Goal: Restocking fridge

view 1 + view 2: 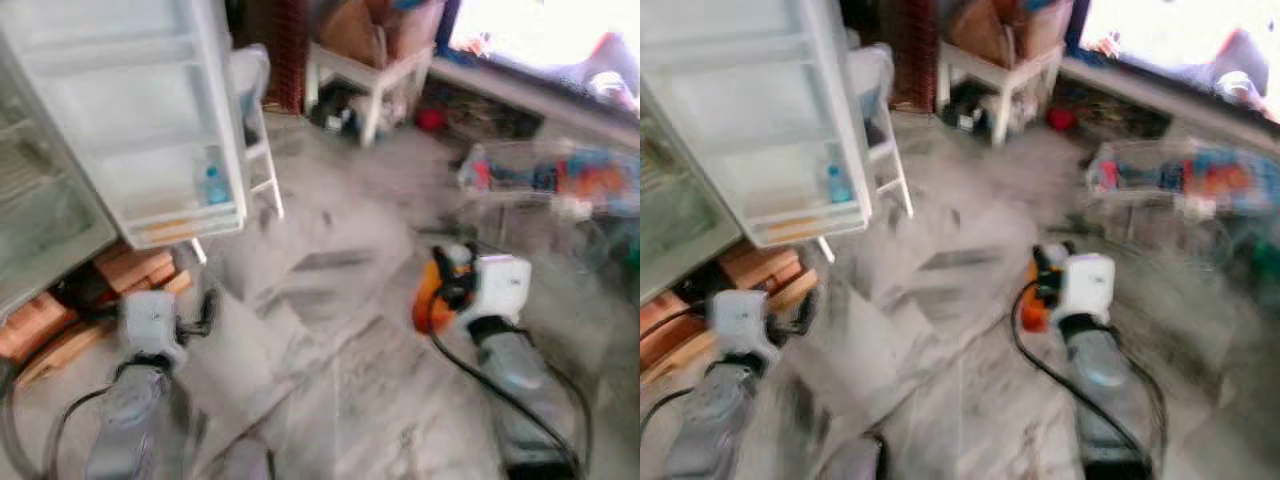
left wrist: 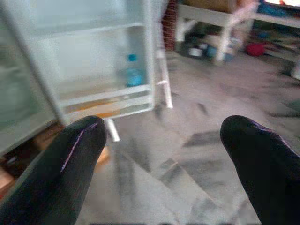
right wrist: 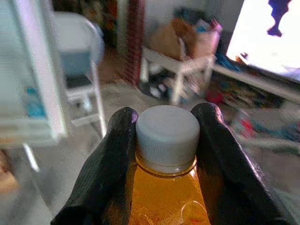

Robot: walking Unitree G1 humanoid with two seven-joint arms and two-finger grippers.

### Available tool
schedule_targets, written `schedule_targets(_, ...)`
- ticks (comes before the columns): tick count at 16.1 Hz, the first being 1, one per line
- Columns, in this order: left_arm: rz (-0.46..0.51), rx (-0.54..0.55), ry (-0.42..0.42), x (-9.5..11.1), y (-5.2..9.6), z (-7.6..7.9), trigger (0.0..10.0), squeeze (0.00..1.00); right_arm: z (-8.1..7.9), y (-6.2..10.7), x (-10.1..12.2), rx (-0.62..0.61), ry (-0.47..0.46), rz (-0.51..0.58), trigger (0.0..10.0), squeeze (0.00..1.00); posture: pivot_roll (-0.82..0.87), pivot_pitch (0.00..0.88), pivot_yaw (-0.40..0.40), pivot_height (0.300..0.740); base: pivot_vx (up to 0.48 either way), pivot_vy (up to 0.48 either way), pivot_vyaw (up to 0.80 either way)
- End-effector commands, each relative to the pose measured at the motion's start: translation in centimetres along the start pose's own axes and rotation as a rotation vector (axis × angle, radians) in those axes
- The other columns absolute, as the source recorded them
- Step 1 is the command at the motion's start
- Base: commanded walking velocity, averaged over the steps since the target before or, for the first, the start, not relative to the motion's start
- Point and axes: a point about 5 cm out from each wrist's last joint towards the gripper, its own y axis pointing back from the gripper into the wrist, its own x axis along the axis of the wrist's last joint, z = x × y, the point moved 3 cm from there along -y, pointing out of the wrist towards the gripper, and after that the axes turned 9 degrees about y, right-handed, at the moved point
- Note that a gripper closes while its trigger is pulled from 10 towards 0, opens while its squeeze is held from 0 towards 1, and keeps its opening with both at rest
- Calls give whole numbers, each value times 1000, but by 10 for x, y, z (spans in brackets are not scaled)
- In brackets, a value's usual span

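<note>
Open fridge door (image 1: 130,110) left, bottle (image 1: 213,184) in its lowest shelf, stool (image 1: 368,75) behind

Both silver arms reach forward and down, black cables trailing from each wrist. Left arm: the left pincer (image 2: 161,154) points ahead with its two black fingers (image 2: 65,164) spread wide apart, nothing between them. Right arm: held further out than the left, white wrist housing uppermost. The right pincer (image 3: 166,154) has its fingers (image 3: 110,168) pressed against either side of an orange bottle (image 3: 164,197), gripping it at the neck, just below its white cap.
</note>
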Motion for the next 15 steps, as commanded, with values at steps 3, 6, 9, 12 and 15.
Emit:
schedule_targets(3, 62, 11, 106, 10, -5, 8, 10000, 0, 3, -3, 5, -3, 16, 31, 10000, 0, 82, 46, -58, 740, 0, 0, 800)
schedule_targets(6, 65, 18, 116, 13, -3, 6, 10000, 0, 9, -1, 4, -29, 21, 33, 10000, 0, 84, 56, -50, 740, 0, 0, 800)
schedule_targets(9, 94, -28, 101, 25, -14, 13, 10000, 0, 1, -7, 9, -15, 18, 60, 10000, 0, 77, 66, -29, 740, 0, 0, 800)
schedule_targets(12, 87, -39, 99, 25, -13, 15, 10000, 0, -2, -7, 6, 4, 9, 52, 10000, 0, 72, 71, -35, 740, 0, 0, 800)
schedule_targets(15, 85, -53, 102, 23, -12, 19, 10000, 0, -5, -6, 5, 28, -1, 49, 10000, 0, 76, 75, -46, 740, 0, 0, 144)
